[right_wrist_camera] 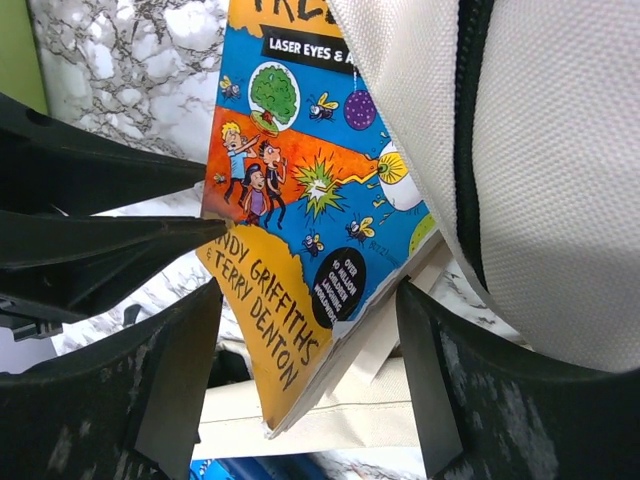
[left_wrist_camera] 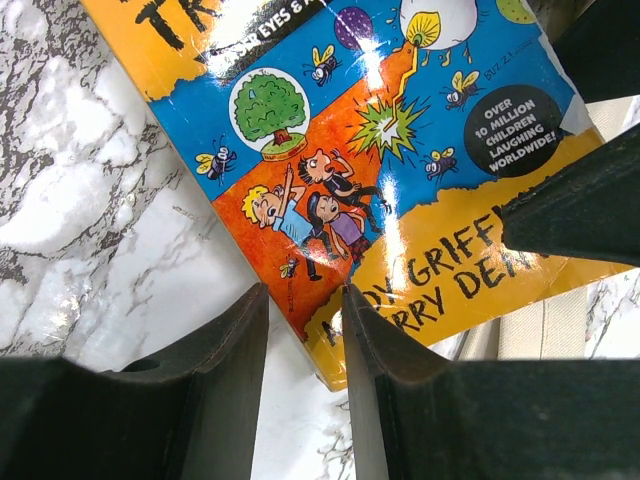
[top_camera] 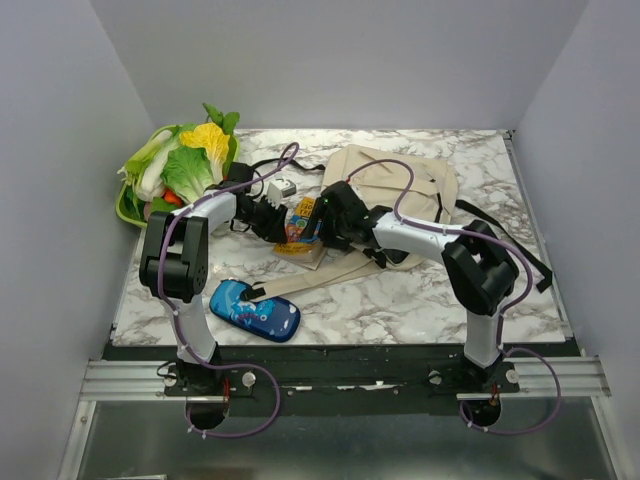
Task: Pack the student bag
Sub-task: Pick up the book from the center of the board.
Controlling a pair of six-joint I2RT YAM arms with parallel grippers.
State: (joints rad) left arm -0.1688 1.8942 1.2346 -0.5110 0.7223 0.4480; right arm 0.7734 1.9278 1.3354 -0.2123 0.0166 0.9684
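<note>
The student bag (top_camera: 400,185) is beige cloth with a black zipper (right_wrist_camera: 470,120) and lies flat at the back centre of the table. A colourful paperback book (top_camera: 299,228) is tilted up at its left side, between the two grippers. My left gripper (top_camera: 278,222) has its jaws partly closed around the book's (left_wrist_camera: 340,150) spine-side bottom corner. One of its fingers (left_wrist_camera: 385,345) lies over the cover. My right gripper (right_wrist_camera: 308,300) is open and straddles the book's (right_wrist_camera: 300,180) other bottom corner without touching it. That corner hangs above a beige strap (right_wrist_camera: 320,420).
A dark-blue patterned pencil case (top_camera: 255,310) lies near the front left. At the back left, a green basket (top_camera: 124,207) holds toy vegetables. A small white object (top_camera: 283,187) sits behind the left gripper. A black strap (top_camera: 510,240) trails to the bag's right.
</note>
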